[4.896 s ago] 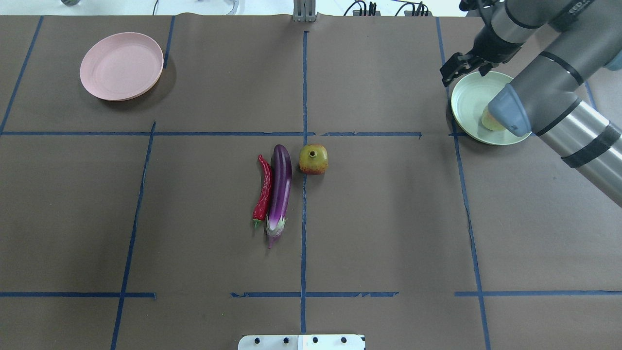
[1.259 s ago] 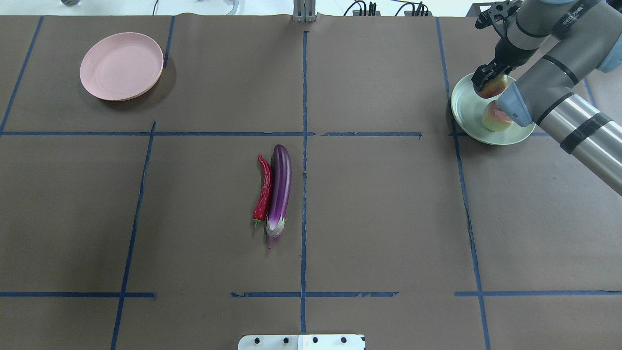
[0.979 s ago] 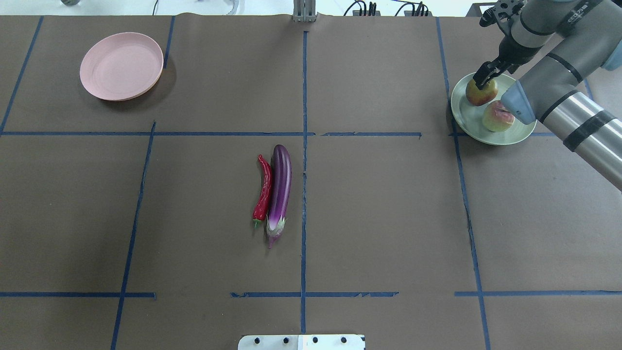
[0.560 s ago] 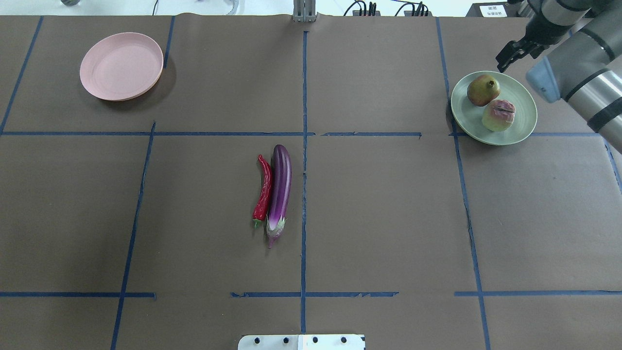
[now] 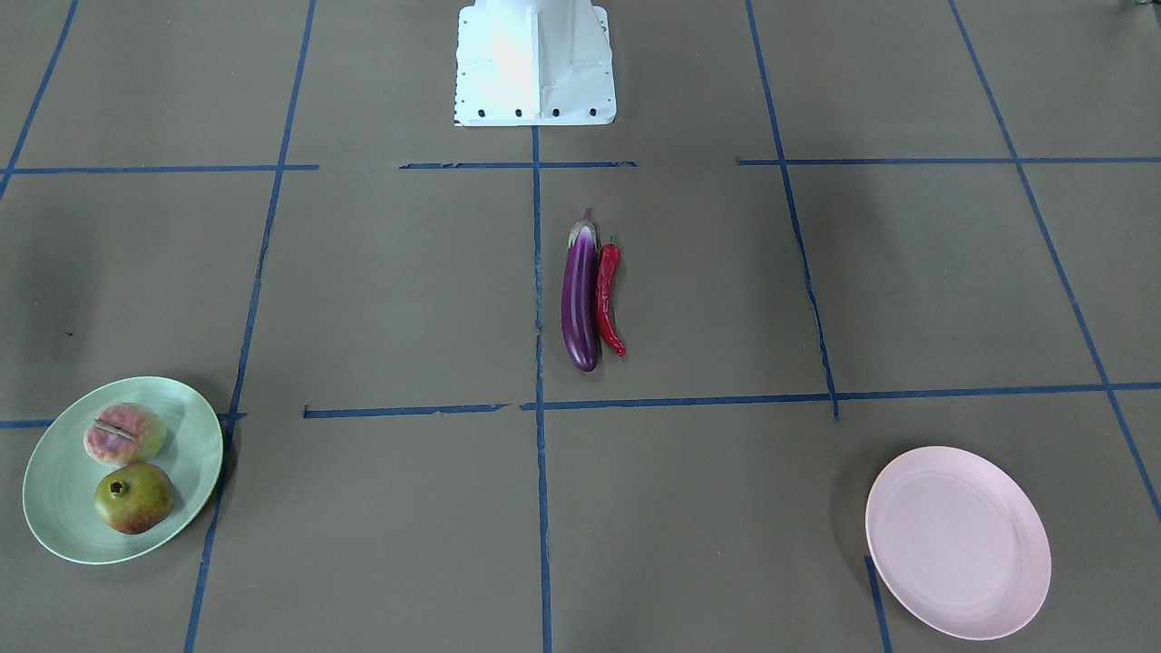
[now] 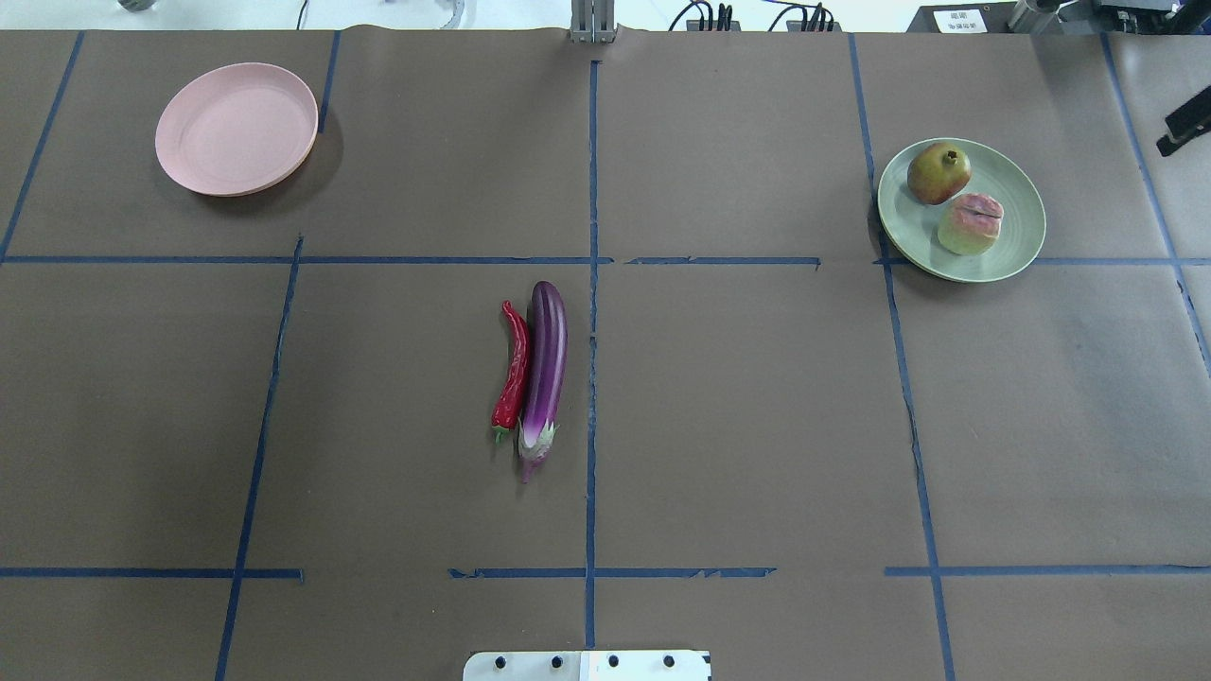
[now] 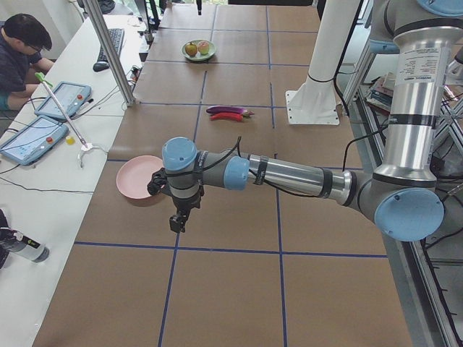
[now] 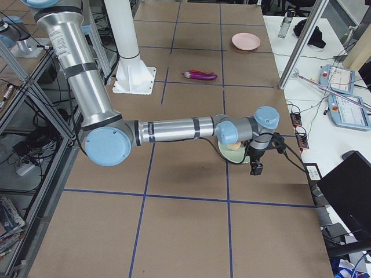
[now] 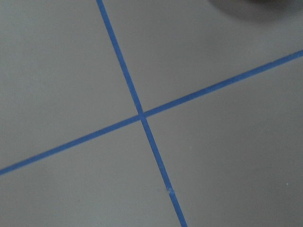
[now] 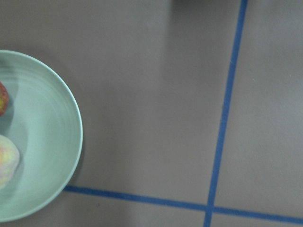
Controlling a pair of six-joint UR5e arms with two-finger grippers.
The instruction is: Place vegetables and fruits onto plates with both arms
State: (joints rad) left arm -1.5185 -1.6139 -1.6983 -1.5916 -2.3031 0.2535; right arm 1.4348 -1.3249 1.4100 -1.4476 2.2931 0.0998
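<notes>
The purple eggplant (image 6: 546, 374) and the red chili pepper (image 6: 514, 374) lie side by side, touching, at the table's middle. The pale pink plate (image 6: 236, 128) is bare at the far left. The mint green plate (image 6: 1017, 236) at the far right holds the pomegranate (image 6: 938, 173) and the peach (image 6: 970, 224). My right gripper (image 6: 1183, 132) shows only as a black sliver at the right edge, clear of the plate; I cannot tell its state. My left gripper (image 7: 176, 221) hangs low beside the pink plate (image 7: 137, 178), seen only from the side; I cannot tell its state.
The white robot base (image 5: 535, 59) stands at the near table edge. Blue tape lines cross the brown table cover. A side bench with tablets (image 7: 61, 97) and a seated operator (image 7: 18, 50) runs along the far edge. A black monitor (image 8: 348, 197) stands beyond the right end.
The pomegranate went from the table's middle into the mint plate beside the peach. My right gripper let it go and drew back to the right, almost out of the overhead view.
</notes>
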